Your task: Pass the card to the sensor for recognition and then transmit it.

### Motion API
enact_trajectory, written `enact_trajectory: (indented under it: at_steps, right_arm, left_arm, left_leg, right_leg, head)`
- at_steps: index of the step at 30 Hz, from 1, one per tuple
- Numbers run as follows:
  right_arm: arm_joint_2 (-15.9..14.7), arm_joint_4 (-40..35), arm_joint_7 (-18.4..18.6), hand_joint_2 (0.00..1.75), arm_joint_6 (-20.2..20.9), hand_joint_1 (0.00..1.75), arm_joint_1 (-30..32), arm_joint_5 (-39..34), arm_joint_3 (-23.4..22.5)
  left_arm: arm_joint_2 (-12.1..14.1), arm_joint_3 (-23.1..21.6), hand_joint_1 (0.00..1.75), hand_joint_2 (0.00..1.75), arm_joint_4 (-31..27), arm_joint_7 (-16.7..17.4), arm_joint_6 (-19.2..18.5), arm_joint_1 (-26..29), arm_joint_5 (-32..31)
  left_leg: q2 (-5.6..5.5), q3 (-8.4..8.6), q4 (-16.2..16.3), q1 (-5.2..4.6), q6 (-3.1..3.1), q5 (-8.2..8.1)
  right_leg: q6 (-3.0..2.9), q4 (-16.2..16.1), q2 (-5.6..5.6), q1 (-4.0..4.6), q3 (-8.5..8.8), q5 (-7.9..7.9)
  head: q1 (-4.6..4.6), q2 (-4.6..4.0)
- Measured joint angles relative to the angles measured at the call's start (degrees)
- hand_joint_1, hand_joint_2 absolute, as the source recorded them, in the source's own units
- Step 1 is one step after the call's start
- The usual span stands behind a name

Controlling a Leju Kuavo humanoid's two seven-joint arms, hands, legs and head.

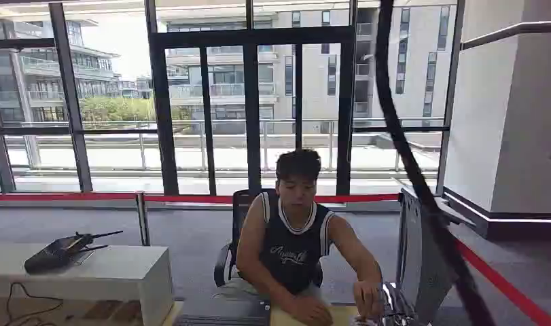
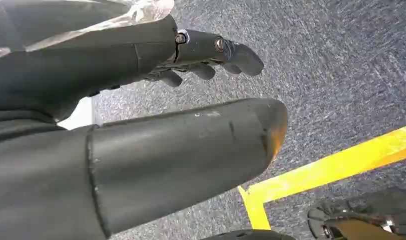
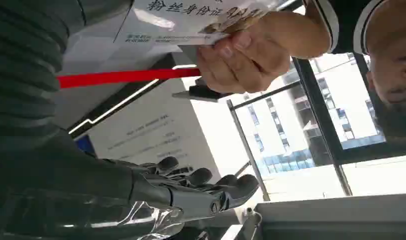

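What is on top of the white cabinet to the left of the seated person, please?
A black device with antennas lies on the white cabinet. A cable hangs down its front; where it leads is out of frame.

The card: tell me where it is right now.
In the right wrist view the card is pinched in the person's hand, apart from the right hand, whose fingers are spread and hold nothing.

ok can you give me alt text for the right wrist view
A person's hand holds a white printed card just above the open, empty right robot hand, whose dark fingers are loosely curled. Behind them are a red barrier tape, a white wall and large windows facing buildings.
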Motion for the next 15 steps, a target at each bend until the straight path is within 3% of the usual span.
enact_trajectory:
  at_steps: [3,4,5,15]
  right_arm:
    - [-0.15,0.98,0.33,1.75,0.00,0.00,-0.07,-0.07,0.48]
    - [-0.22,1.27,0.37,1.75,-0.02,1.19,-0.14,-0.15,0.63]
    - [-0.28,1.58,0.28,1.75,0.00,1.75,-0.21,-0.64,0.77]
    - [-0.68,3.56,-1.42,1.75,-0.02,1.75,-0.89,-4.59,1.68]
  left_arm:
    - [0.00,-0.07,0.00,0.00,0.00,-0.11,0.00,-0.02,0.00]
    - [0.00,-0.09,0.00,0.00,0.00,-0.22,0.00,-0.02,0.00]
    - [0.00,-0.09,0.00,0.00,0.00,-0.31,0.00,-0.02,0.00]
    - [0.00,-0.13,0.00,0.00,0.00,-1.25,0.00,-0.03,0.02]
  left_leg:
    - [0.00,0.01,0.00,0.00,0.00,0.00]
    - [0.01,0.00,0.00,0.00,0.00,0.00]
    - [0.01,0.00,0.00,0.00,0.00,0.00]
    - [0.01,0.00,0.00,0.00,0.00,0.00]
  right_leg:
    - [0.00,0.00,0.01,0.00,0.00,0.00]
    - [0.00,0.00,0.01,0.00,0.00,0.00]
    - [0.00,0.00,0.01,0.00,0.00,0.00]
    - [0.00,0.00,0.01,0.00,0.00,0.01]
  head:
    - [0.00,0.00]
    - [0.00,0.00]
    - [0.00,0.00]
    - [0.00,0.00]
